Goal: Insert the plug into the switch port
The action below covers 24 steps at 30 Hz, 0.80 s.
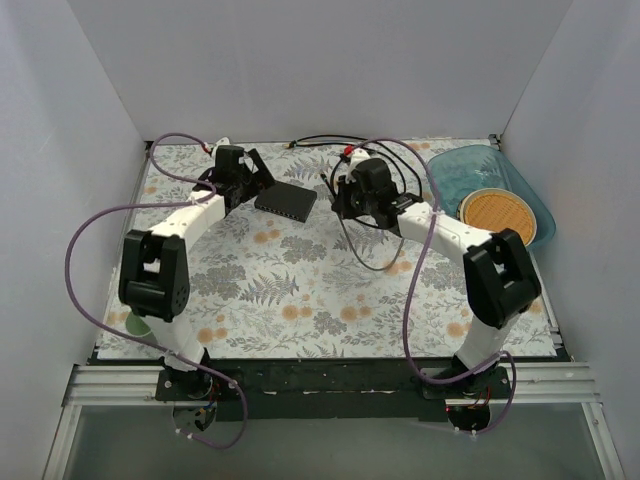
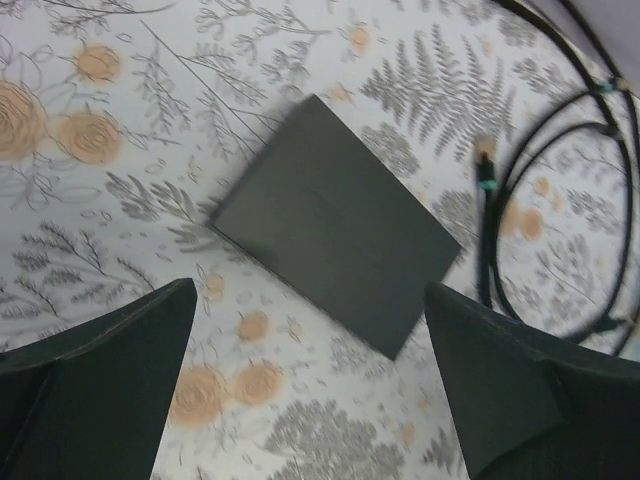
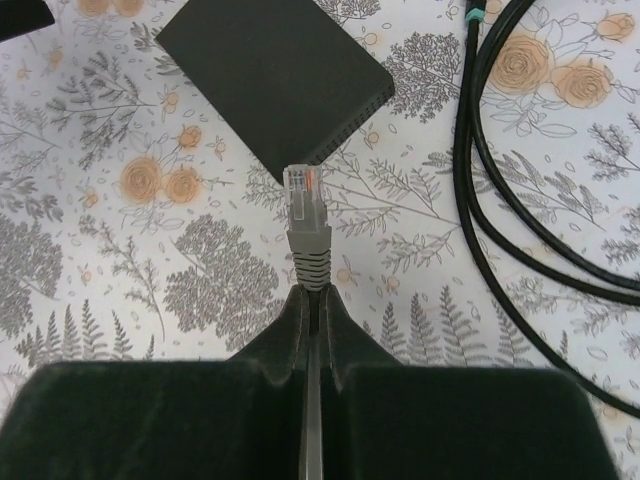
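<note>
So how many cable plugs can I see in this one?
2. A grey plug is clamped in the right end effector; a teal-collared plug lies on the mat beside the switch. Other cable ends may be hidden.

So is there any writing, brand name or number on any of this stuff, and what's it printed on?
None can be read.
The switch shows a plain black top in every view.
The plug in the right gripper shows only coloured wires, no print.
The black cable and blue tray bear no lettering that shows.
</note>
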Tool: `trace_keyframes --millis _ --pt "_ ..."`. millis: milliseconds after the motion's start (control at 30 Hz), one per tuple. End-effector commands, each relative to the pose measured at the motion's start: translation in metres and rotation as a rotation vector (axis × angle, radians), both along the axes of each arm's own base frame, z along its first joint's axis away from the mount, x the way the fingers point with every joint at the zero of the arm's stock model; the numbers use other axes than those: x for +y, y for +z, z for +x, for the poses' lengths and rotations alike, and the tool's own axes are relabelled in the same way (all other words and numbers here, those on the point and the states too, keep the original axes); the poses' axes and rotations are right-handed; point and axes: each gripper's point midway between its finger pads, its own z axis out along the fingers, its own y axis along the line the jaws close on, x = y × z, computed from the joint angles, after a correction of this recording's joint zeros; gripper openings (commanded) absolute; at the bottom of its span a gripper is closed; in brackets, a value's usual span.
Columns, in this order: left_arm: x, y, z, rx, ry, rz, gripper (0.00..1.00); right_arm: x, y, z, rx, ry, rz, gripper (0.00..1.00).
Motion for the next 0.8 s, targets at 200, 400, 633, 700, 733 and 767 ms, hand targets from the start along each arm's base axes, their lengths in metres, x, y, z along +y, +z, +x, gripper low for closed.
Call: trace_keyframes --millis 200,400,633,700,733,767 --pt "0.023 -0.049 0.086 0.008 0.043 0.167 0.98 0.033 -0.026 0.049 0.067 0.004 0.062 0.01" --pt "0.006 -0.061 0.110 -0.051 -0.035 0.137 0.98 0.030 -0.048 0.069 0.124 -0.017 0.107 0.01" --pt "-0.012 -0.089 0.116 0.000 -0.133 0.109 0.98 0.037 -0.084 0.085 0.210 -0.032 0.066 0.01" --pt "-0.022 -0.101 0.110 0.051 -0.186 0.078 0.93 0.042 -0.084 0.091 0.216 -0.025 0.066 0.01" --pt "-0.023 -0.106 0.106 0.075 -0.189 0.074 0.91 0.042 -0.095 0.088 0.243 -0.024 0.053 0.01" --pt "-0.022 -0.114 0.098 0.122 -0.187 0.077 0.89 0.043 -0.097 0.088 0.248 -0.018 0.052 0.01"
